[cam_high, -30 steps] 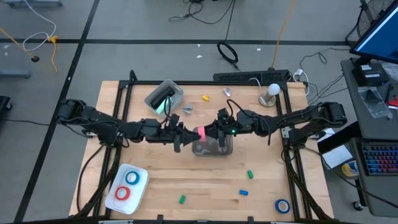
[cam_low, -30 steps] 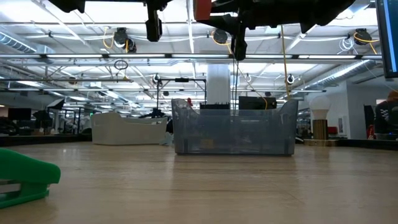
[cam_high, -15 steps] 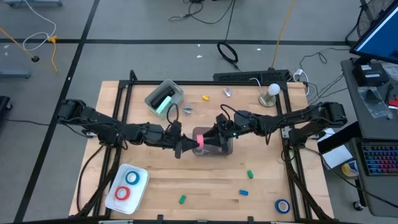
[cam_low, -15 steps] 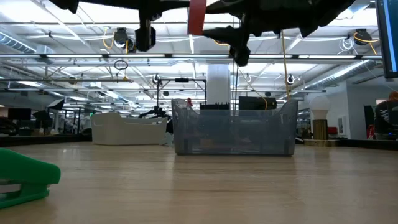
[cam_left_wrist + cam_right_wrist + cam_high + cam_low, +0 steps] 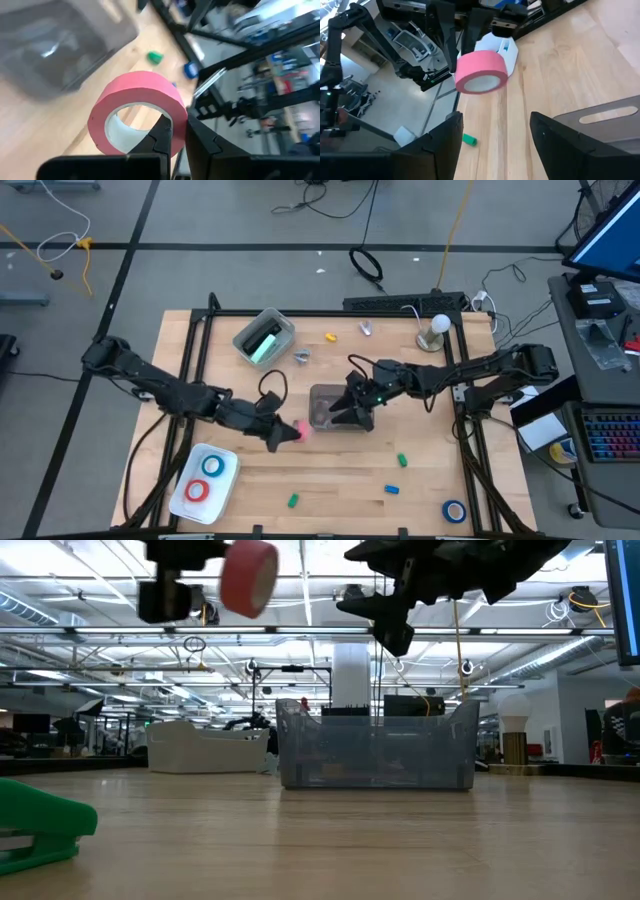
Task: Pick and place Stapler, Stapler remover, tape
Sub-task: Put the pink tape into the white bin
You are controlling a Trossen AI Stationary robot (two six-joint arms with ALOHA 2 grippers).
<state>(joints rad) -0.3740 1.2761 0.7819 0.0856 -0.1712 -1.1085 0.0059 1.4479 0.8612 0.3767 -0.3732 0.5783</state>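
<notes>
A pink-red tape roll (image 5: 297, 430) hangs in the air left of the clear bin (image 5: 325, 418), with my left gripper (image 5: 285, 432) shut on it. My right gripper (image 5: 350, 408) is open over the bin with nothing between its fingers (image 5: 440, 145). The mint-green stapler (image 5: 262, 343) lies in a clear container at the far left. A silvery stapler remover (image 5: 300, 357) rests on the table beside that container, and another (image 5: 366, 328) lies farther back. Blue and red tape rings (image 5: 205, 473) lie on a white tray, and a blue one (image 5: 454, 510) lies at the near right. My left gripper pinches the roll's wall (image 5: 172, 112), one finger inside the pale core and one outside. The fingers reach in from the table's left side. The roll (image 5: 248, 577) is lifted clear of the table and tilted, its open face toward my right gripper.
The white tray (image 5: 225, 485) lies at the near left corner. Small green (image 5: 293, 500), blue (image 5: 392, 489) and yellow (image 5: 330, 337) pieces are scattered on the wood. A white bulb-shaped thing (image 5: 436, 330) stands at the far right. A green object (image 5: 40, 825) lies close to the low camera.
My right gripper has opened and let go of the pink-red roll, staying over the bin. My left gripper, still shut on the roll, has carried it toward the table's near left, away from the bin, and the roll has turned in the air.
</notes>
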